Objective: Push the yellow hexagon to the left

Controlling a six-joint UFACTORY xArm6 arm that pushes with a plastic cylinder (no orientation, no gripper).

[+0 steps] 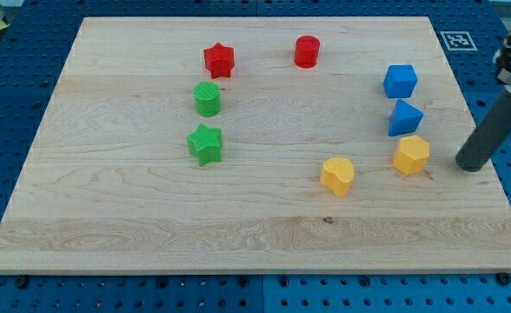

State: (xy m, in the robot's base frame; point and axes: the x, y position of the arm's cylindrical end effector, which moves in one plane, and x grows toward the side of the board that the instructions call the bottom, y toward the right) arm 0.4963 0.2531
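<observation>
The yellow hexagon [411, 155] lies on the wooden board [151, 217] at the view's right. My tip [473, 165] is the lower end of a dark rod that comes down from the view's upper right. It stands to the right of the yellow hexagon, a short gap away, not touching it. A yellow heart-like block [337, 175] lies to the left of the hexagon and slightly lower.
A blue triangular block [404, 117] sits just above the hexagon, a blue cube [400, 81] above that. A red cylinder [307, 51] and red star [219, 60] lie near the top. A green cylinder [208, 99] and green star [205, 143] lie left of centre.
</observation>
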